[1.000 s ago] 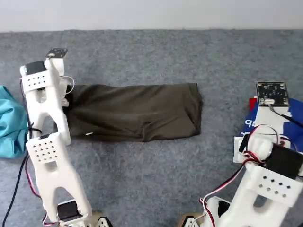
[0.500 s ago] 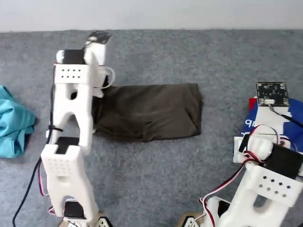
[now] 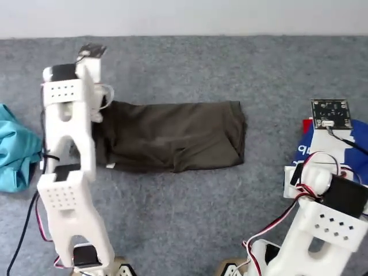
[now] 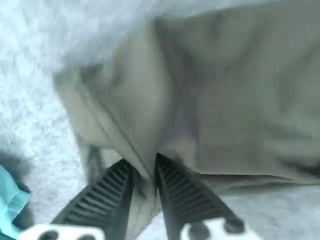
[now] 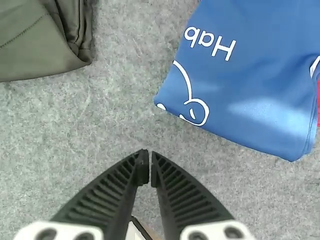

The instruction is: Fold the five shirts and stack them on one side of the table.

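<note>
The dark shirt (image 3: 172,141) is laid across the middle of the worktop (image 3: 190,218) as a long band, folded lengthwise. Its right end lies flat and its left end is gathered. That left end is pinched in the left tool (image 4: 142,170), whose jaws are clamped on a ridge of fabric near the hem.

The step in hand is judged to be the laying out of the left end, in which the held end is drawn back to the left. For a neat result, the end should be lifted only enough to clear the worktop. It should then be drawn straight along the band and set down so that it lies flat. A skewed pull would likely drag the whole shirt, since nothing pins its far end.

The right tool (image 5: 145,162) is held with its jaws together on nothing, above bare worktop between the dark shirt's right end and the folded blue shirt (image 5: 250,75) at the right edge, where the stack seems to be begun. A crumpled teal shirt (image 3: 14,152) is seen at the left edge.
</note>
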Available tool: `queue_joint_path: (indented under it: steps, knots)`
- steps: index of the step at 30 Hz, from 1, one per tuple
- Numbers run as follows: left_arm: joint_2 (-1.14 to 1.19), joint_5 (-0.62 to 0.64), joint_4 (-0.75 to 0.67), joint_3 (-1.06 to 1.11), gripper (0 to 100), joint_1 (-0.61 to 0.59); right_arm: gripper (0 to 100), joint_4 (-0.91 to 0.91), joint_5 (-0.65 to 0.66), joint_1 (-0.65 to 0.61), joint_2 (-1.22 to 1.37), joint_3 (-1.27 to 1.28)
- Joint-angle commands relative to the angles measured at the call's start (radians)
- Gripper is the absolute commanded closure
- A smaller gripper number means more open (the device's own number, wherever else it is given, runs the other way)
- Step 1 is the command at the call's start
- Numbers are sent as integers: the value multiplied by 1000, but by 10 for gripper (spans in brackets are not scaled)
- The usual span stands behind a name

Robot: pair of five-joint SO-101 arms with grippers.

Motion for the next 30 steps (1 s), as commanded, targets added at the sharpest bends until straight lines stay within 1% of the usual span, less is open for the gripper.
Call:
queue_joint_path:
  steps: [1, 5, 7, 10, 12, 16, 20, 24, 30]
  knots:
    - [54, -69, -12, -10, 955, -81, 970, -2, 11, 12, -8, -3]
    - [94, -94, -12, -24, 835, -153, 969, -2, 11, 8, -5, -3]
    - [91, -107, -12, -54, 810, -175, 969, -2, 11, 7, -5, -3]
    - [91, -133, 17, -162, 808, -184, 969, -2, 11, 7, -5, -3]
    - [91, -127, 41, -262, 808, -187, 969, -2, 11, 7, -5, -3]
    - [103, -48, 25, -415, 808, -180, 969, -2, 11, 7, -5, -3]
    - [146, -20, -31, -426, 809, -144, 969, -2, 9, 7, -5, -3]
    - [265, -17, -87, -433, 811, -124, 969, -2, 9, 8, -5, -3]
    - [423, -21, -273, -433, 890, -143, 969, -1, 9, 12, -8, -3]
